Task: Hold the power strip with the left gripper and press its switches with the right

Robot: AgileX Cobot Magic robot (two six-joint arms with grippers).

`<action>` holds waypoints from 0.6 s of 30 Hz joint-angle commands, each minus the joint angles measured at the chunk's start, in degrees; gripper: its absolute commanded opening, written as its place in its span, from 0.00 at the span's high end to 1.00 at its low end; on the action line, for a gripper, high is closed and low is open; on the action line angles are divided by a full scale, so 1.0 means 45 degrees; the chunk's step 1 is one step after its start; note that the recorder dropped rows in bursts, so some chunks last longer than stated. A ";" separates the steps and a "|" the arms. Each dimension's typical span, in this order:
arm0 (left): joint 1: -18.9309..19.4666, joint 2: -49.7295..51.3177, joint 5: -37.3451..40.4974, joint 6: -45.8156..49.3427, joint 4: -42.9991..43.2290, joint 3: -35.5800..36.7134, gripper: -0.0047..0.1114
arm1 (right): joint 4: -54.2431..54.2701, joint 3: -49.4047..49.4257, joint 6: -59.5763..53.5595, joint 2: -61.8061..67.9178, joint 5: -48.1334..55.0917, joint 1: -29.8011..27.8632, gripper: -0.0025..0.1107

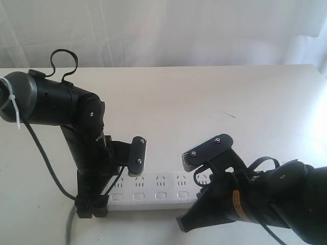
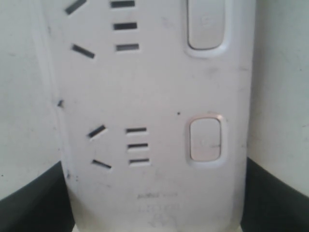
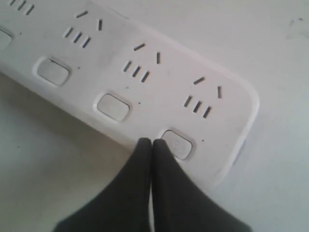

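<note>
Pale curtain (image 1: 153,30) backs a white bench (image 1: 204,97), and we find the power strip (image 1: 153,190) lying flat along the bench's near edge, its grey cord (image 1: 69,224) trailing off the left end.

The left gripper (image 1: 116,181) straddles the strip at that cord end. In its wrist view the fingers (image 2: 34,208) sit against both long sides, so we judge them to be grasping the strip across its width.

The right gripper (image 3: 152,144) has its fingers clenched together into a single point. That point is moving in the air just to the near side of the end switch (image 3: 176,144), at the strip's far, cordless end. We cannot tell whether the switch is depressed.

Hazards noted:
- The fingertips are to the near side of the button, not over its middle, so a downward push may land on the casing or the bench.
- The press would fall well apart from the hold, so sideways force could swing the free end.
- The wide grip on smooth plastic could let the strip slide.

We see no containers in any view.
</note>
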 commanded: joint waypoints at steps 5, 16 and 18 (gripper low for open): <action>-0.0037 0.0398 0.0728 0.0047 -0.0261 0.0263 0.96 | -0.0530 0.0023 -0.0049 -0.2547 0.2966 0.0049 0.98; -0.0037 0.0398 0.0247 -0.0158 -0.0261 0.0263 0.65 | -0.0530 -0.0272 -0.1467 -0.7967 0.3424 0.0049 0.98; -0.0037 0.0398 -0.0011 -0.0625 -0.0261 0.0263 0.43 | -0.0530 -0.0272 -0.1622 -0.8558 0.3424 0.0049 0.98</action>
